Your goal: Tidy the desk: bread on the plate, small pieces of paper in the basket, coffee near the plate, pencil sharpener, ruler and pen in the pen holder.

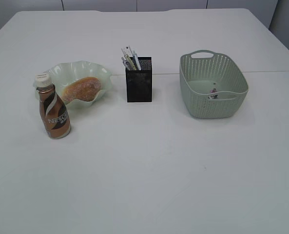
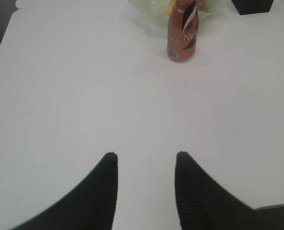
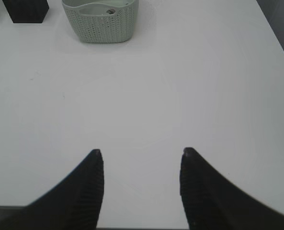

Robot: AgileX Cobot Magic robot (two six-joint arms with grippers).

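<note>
Across all three views the white desk (image 1: 149,170) is seen as a broad plain surface on which everything stands. Toward the right of the exterior view the basket (image 1: 195,97) is set, grey-green with perforated walls, and a small piece of paper (image 1: 213,92) is visible on its floor near the front wall; whether a second piece lies with it cannot be told. To the left the plate (image 1: 66,70) is placed, pale green with a ruffled rim, and the bread (image 1: 81,89) is laid inside it. Just in front of the plate, at its left, the coffee (image 1: 54,114) is stood upright with its white cap on, near the dish but apart from it. Between plate and basket the black holder (image 1: 139,87) is seen upright, and several pens and a whitish ruler-like strip (image 1: 130,57) are stuck out of its top; the sharpener cannot be made out. Neither arm is shown in the exterior view. By the left wrist camera the left gripper (image 2: 145,158) is shown hovering over bare desk, well short of the coffee (image 2: 182,36), its jaws parted and nothing held between them. By the right wrist camera the right gripper (image 3: 141,154) is shown likewise above bare desk, well apart from the basket (image 3: 101,24), its jaws spread and empty.
</note>
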